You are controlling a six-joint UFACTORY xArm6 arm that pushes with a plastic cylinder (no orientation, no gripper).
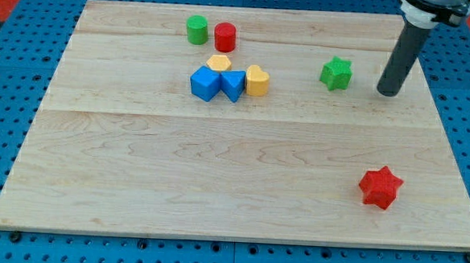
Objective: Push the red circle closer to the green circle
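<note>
The red circle point(225, 37) stands near the view's top, just right of the green circle point(197, 30), with a small gap between them. My tip point(388, 92) rests on the board far to the view's right of both, just right of the green star point(335, 74). The rod rises from the tip toward the view's top right corner.
Below the circles lies a cluster: a yellow block point(218, 63), a blue cube point(205, 83), a blue block point(233, 85) and a yellow block point(257, 81). A red star point(379, 187) sits at the lower right. The wooden board point(135, 183) lies on a blue pegboard.
</note>
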